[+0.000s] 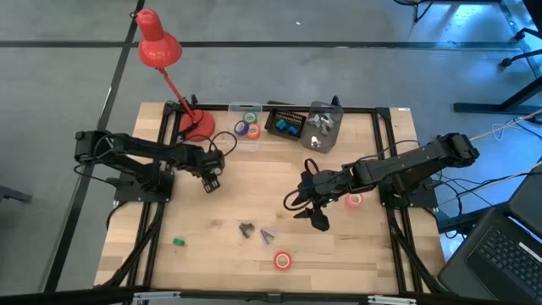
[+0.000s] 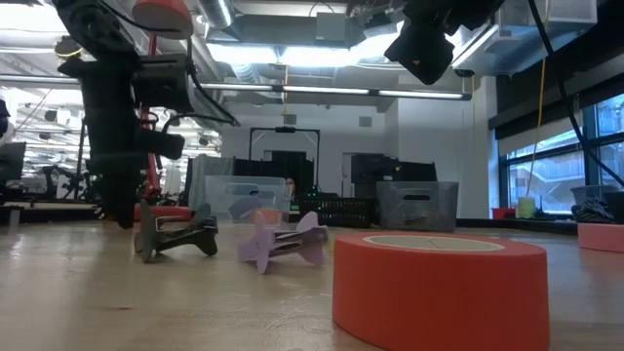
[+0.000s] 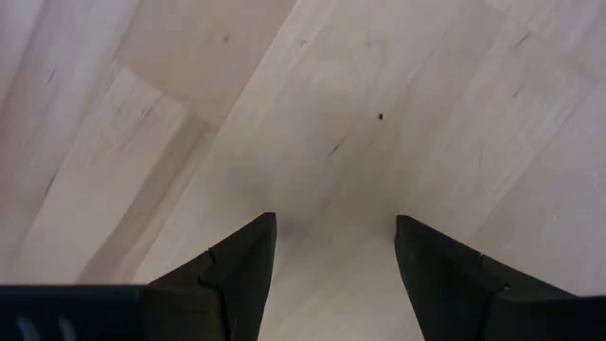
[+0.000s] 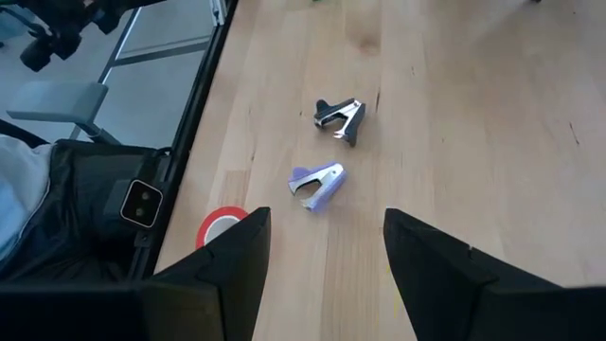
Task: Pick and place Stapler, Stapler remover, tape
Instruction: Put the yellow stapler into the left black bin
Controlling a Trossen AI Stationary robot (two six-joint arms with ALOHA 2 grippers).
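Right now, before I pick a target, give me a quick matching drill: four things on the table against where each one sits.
Things:
1. black staple remover
2. lilac staple remover
3. red tape roll
4. green block

Places:
A. near the front edge, centre
B. front left, alone
C. left one of the middle pair
D. right one of the middle pair

Pairs: 1-C, 2-D, 3-A, 4-B

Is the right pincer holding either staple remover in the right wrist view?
No: the right pincer is open and empty, with the black staple remover and lilac staple remover lying on the table ahead.
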